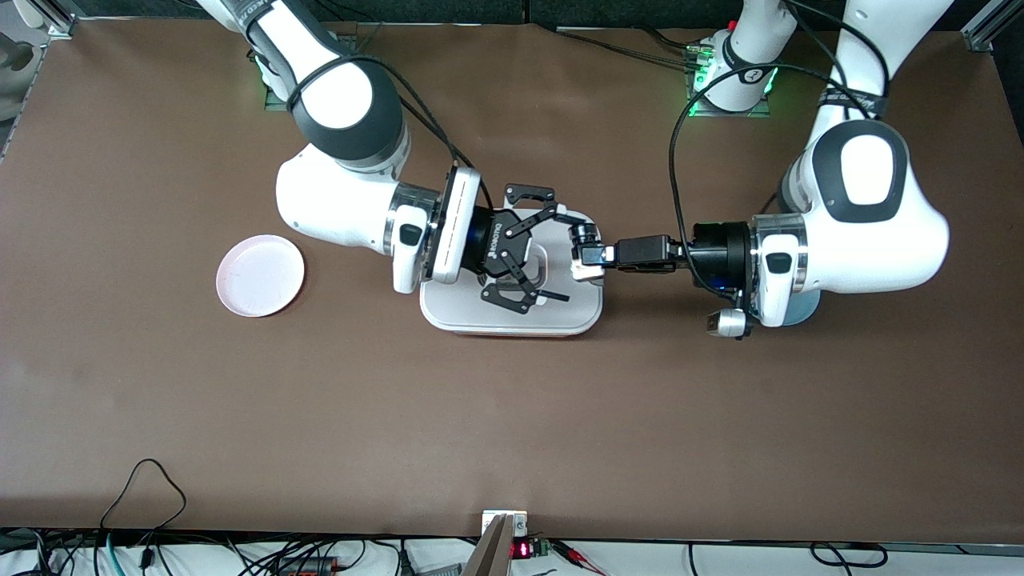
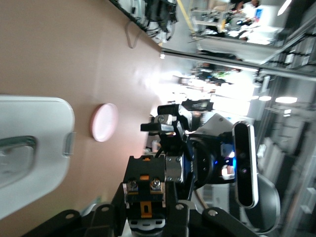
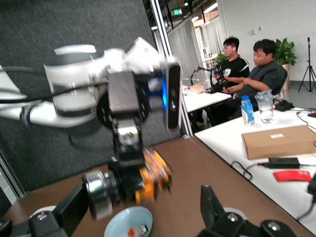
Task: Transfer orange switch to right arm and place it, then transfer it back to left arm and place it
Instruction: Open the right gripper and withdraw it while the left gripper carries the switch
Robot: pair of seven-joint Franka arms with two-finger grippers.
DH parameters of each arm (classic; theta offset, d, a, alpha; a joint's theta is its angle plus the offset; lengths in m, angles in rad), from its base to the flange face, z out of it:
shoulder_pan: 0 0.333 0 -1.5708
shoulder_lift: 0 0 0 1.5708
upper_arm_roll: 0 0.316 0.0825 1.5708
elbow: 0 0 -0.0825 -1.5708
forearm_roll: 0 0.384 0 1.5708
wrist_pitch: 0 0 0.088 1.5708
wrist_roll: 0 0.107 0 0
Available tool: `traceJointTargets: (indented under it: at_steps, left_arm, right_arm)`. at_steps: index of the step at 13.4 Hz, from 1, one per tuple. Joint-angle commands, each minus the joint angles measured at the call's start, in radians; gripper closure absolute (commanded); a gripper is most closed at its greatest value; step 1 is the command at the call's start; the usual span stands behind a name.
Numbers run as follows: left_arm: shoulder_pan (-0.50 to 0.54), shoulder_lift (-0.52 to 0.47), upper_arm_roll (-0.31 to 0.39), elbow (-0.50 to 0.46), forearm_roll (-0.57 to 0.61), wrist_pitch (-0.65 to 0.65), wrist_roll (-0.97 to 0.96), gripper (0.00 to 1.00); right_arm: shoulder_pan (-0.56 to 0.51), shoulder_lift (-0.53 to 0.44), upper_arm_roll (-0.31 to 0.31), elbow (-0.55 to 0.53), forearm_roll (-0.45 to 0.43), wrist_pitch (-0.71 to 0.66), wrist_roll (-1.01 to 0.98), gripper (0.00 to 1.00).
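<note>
The orange switch (image 1: 585, 234), a small black cylinder with a metal end, hangs over the end of the white box (image 1: 512, 320) toward the left arm. My left gripper (image 1: 586, 254) is shut on it. In the left wrist view the switch (image 2: 145, 190) sits in the left gripper (image 2: 145, 207), with the box (image 2: 34, 123) below. My right gripper (image 1: 552, 248) stands wide open over the box, facing the switch. In the right wrist view the switch (image 3: 126, 185) hangs between the spread fingers of the right gripper (image 3: 143, 202) without touching them.
A pink plate (image 1: 260, 275) lies toward the right arm's end of the table. A light blue plate (image 1: 804, 308) lies partly hidden under the left arm's wrist and shows below the switch in the right wrist view (image 3: 123, 222).
</note>
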Motion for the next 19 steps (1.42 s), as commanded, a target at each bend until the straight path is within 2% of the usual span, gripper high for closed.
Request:
traceJointTargets:
  at_steps: [1, 4, 6, 8, 11, 14, 17, 19]
  left_arm:
    - [-0.006, -0.011, 0.004, -0.01, 0.308, -0.108, 0.027, 0.93]
    - [-0.006, -0.013, 0.004, -0.01, 0.552, -0.162, 0.105, 0.93]
    - [-0.006, -0.011, 0.003, -0.012, 0.65, -0.173, 0.149, 0.93]
    - [-0.007, -0.007, 0.0, -0.019, 0.804, -0.18, 0.253, 0.93]
    - [-0.009, 0.002, 0.0, -0.027, 1.061, -0.179, 0.419, 0.94]
    - [-0.014, 0.044, 0.0, -0.038, 1.212, -0.179, 0.536, 0.94]
    - [-0.001, 0.071, 0.001, -0.073, 1.312, -0.174, 0.616, 0.94]
    - [0.017, 0.102, 0.006, -0.079, 1.387, -0.173, 0.707, 0.94]
  right_arm:
    - [-0.106, -0.103, 0.0, -0.087, 0.03, -0.046, 0.003, 0.0]
    - [-0.194, -0.151, -0.011, -0.182, 0.013, -0.16, 0.008, 0.0]
    - [-0.22, -0.159, -0.076, -0.203, -0.065, -0.277, 0.014, 0.0]
    - [-0.225, -0.159, -0.148, -0.215, -0.109, -0.394, 0.015, 0.0]
    - [-0.255, -0.165, -0.17, -0.247, -0.18, -0.431, 0.046, 0.0]
    - [-0.267, -0.2, -0.181, -0.264, -0.33, -0.458, 0.251, 0.0]
    - [-0.269, -0.246, -0.213, -0.258, -0.545, -0.526, 0.562, 0.0]
    - [-0.268, -0.268, -0.216, -0.256, -0.622, -0.579, 0.758, 0.0]
